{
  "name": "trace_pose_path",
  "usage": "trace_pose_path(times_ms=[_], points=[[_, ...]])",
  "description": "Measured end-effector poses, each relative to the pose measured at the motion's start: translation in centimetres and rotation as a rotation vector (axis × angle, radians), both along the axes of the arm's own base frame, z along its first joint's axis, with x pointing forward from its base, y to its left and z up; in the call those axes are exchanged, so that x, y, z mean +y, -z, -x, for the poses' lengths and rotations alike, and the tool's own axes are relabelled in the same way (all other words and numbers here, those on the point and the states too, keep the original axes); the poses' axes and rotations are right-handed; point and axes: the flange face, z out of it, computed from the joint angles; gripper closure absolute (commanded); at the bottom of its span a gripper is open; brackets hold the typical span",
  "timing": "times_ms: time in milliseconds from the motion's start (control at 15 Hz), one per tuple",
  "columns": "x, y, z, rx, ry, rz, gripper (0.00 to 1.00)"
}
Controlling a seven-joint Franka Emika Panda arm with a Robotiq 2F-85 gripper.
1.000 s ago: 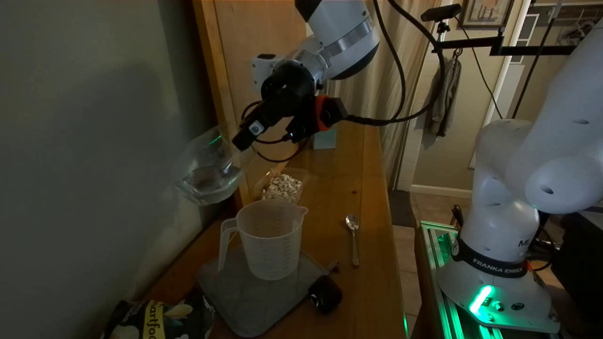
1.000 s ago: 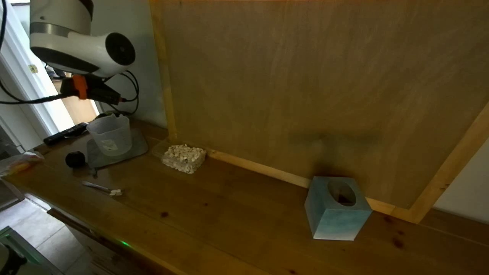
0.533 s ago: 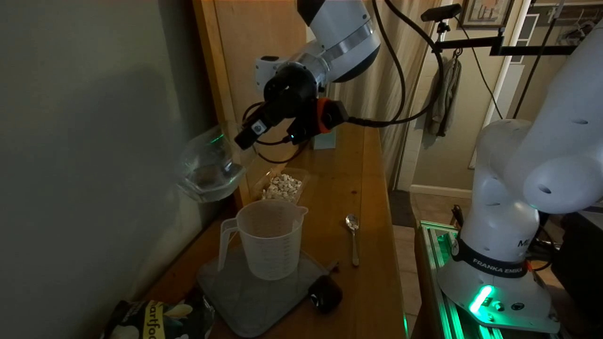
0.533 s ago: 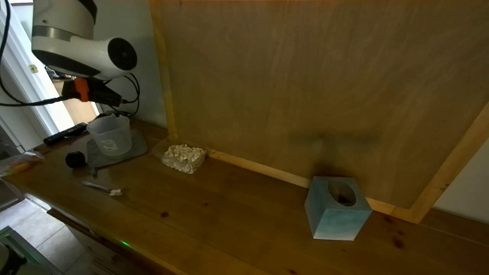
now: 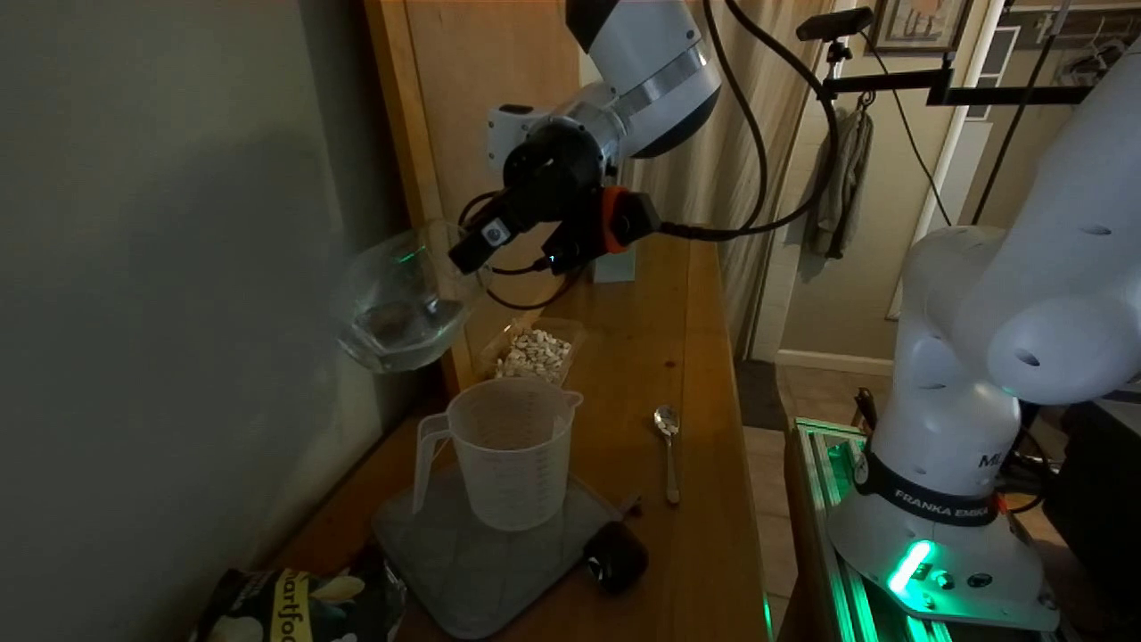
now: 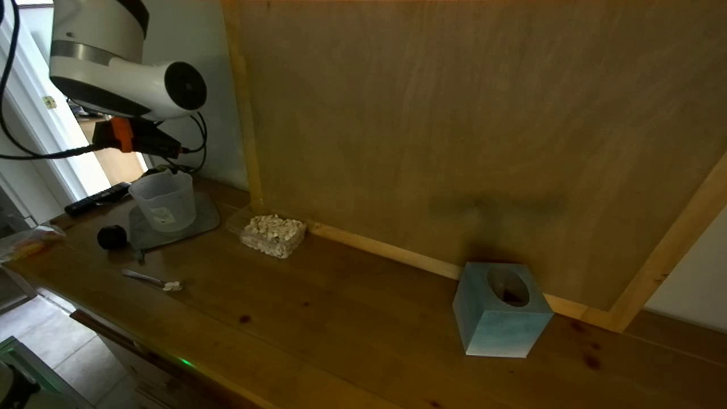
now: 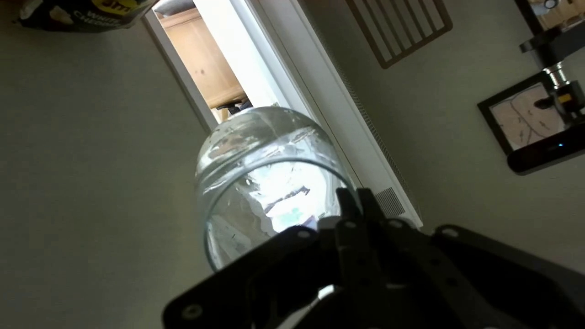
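My gripper (image 5: 463, 254) is shut on the rim of a clear glass (image 5: 401, 312). In the wrist view the fingertips (image 7: 357, 201) pinch one side of the rim of the glass (image 7: 269, 132). The glass hangs tilted in the air, its mouth toward the gripper, and seems to hold clear liquid. In an exterior view it is above and left of a translucent measuring jug (image 5: 513, 473). The jug, also seen in an exterior view (image 6: 167, 204), stands upright on a grey pad (image 5: 463, 580). The fingers and glass cannot be made out in that view.
A clear box of oats (image 5: 535, 355) stands behind the jug. A spoon (image 5: 669, 446), a black round object (image 5: 615, 557) and a snack bag (image 5: 303, 611) lie around it. A blue tissue box (image 6: 502, 318) and a remote (image 6: 96, 199) are farther off. A wall borders the counter.
The gripper and glass have moved slightly up and right in an exterior view, still held. In an exterior view the arm's wrist has shifted slightly down and right. Counter objects have not moved.
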Motion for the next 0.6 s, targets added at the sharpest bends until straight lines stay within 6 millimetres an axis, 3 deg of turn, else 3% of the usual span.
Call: trace_pose_path(times_ms=[600], points=[[-0.36, -0.15, 0.19, -0.025, -0.02, -0.023, 0.99]])
